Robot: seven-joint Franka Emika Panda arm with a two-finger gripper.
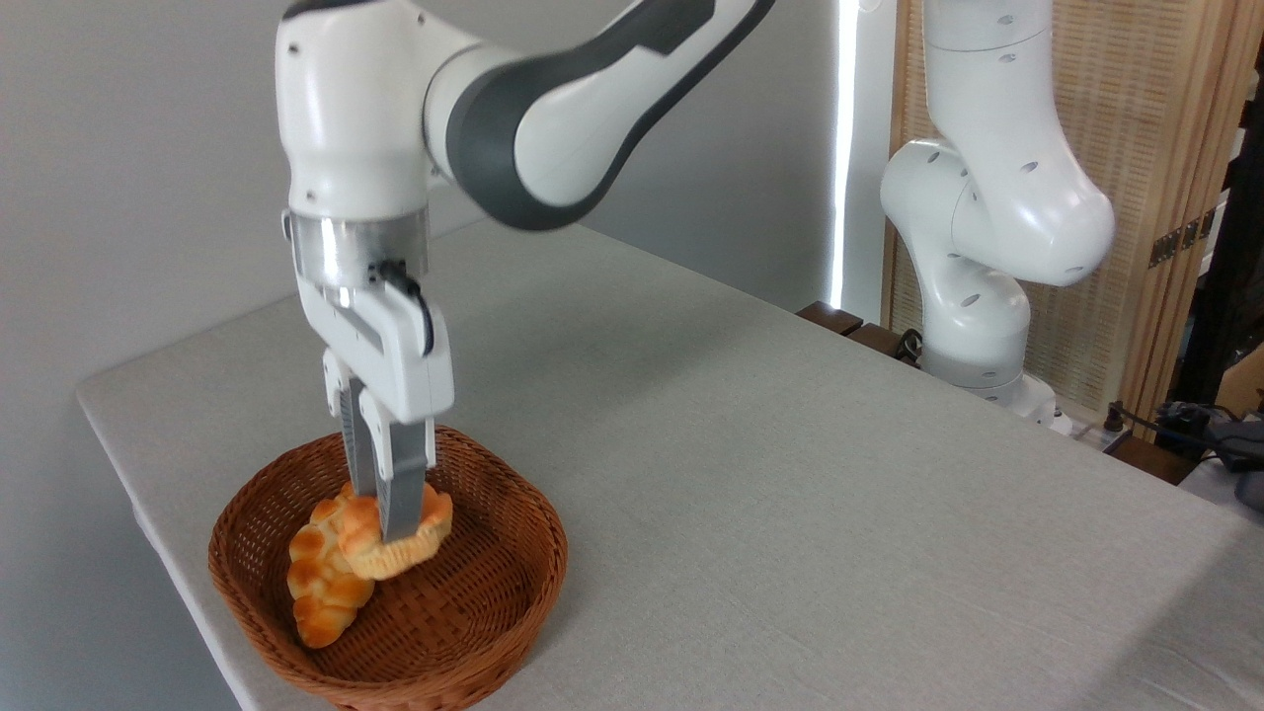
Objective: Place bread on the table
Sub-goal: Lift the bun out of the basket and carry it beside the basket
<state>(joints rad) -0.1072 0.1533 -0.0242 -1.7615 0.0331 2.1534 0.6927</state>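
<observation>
Bread point(420, 538), tilted inside the basket point(494, 602) beside the braided loaf point(321, 583), is pinched by the claw point(387, 528) w/ fingers pressed onto its top, so it could be dropped short of the table point(790, 474) if the lumpy crust slips or crumbles during lift.

— What does the robot arm point(513, 109) look like?

— Glossy white rounded shells, with dark grey bands at the joints. Small round screw recesses dot the white casing of the upright base column point(987, 227) on the right.

— And at the wrist?

— A brushed silver metal ring point(357, 247) sits below the last white segment. A short black cable point(410, 296) loops out from it. Below that hangs the gripper point(387, 504), with a white boxy body and two slim grey fingers point(400, 489).
</observation>
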